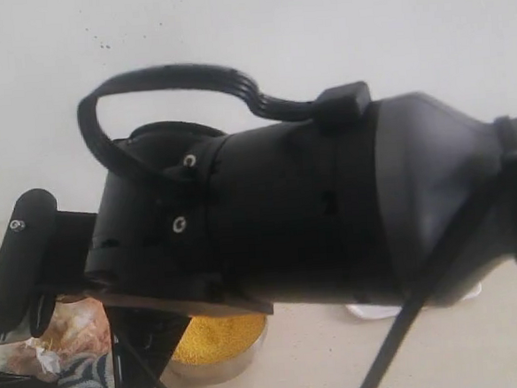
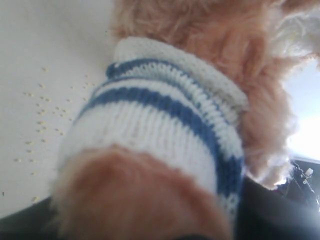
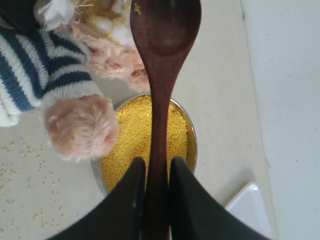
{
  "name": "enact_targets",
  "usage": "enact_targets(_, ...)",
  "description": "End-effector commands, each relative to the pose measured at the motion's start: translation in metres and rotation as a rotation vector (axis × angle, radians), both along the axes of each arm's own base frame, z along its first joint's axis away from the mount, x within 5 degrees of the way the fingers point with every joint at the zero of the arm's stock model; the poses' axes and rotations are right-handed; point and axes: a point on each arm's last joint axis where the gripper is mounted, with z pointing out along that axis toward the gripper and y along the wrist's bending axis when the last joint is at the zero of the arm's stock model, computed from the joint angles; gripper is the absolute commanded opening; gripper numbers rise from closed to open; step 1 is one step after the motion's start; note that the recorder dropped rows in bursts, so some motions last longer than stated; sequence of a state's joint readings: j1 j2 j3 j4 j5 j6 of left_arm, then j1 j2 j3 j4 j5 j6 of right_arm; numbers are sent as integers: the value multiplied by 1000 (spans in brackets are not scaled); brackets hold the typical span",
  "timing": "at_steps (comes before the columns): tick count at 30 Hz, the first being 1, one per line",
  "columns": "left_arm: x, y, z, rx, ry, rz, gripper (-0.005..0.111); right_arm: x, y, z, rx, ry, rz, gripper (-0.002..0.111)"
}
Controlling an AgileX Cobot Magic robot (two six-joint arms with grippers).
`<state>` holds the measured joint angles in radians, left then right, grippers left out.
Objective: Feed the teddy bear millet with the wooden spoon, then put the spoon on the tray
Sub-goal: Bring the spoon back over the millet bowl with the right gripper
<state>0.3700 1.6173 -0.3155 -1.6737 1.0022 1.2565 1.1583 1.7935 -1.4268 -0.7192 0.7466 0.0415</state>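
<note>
My right gripper point(image 3: 156, 162) is shut on the thin handle of the wooden spoon point(image 3: 161, 75). The spoon reaches out above the steel bowl point(image 3: 193, 142) of yellow millet point(image 3: 131, 137). Its oval end lies by the teddy bear's face point(image 3: 112, 35) and holds barely a grain. The bear's fuzzy paw point(image 3: 80, 127) is at the bowl's rim. A corner of the white tray point(image 3: 250, 205) shows beside the bowl. In the left wrist view the teddy bear point(image 2: 165, 115) fills the picture, and its fur hides the left gripper's jaws.
The right arm point(image 1: 331, 215) blocks most of the exterior view; under it show the millet point(image 1: 217, 337), the bear point(image 1: 73, 327) and a bit of tray point(image 1: 373, 310). Loose grains point(image 2: 42, 117) lie scattered on the pale tabletop.
</note>
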Motion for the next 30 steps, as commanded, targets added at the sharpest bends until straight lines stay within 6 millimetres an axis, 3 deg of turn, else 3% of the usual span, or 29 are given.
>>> enact_targets(1, 0, -4, 3, -34, -26, -19, 4, 3, -8, 5, -14, 1, -51, 0)
enact_targets(9, 0, -4, 3, -34, -26, -19, 4, 45, -44, 0, 10, 97, -294, 0)
enact_targets(16, 0, -3, 3, -33, -25, -15, 4, 70, -69, -6, -101, 168, -209, 0)
enact_targets(24, 1, -3, 3, -34, -26, -10, 4, 82, -68, -10, -189, 70, -117, 0)
enact_targets(30, 1, -3, 3, -22, -38, -19, 4, 97, -62, -52, -399, 33, -82, 0)
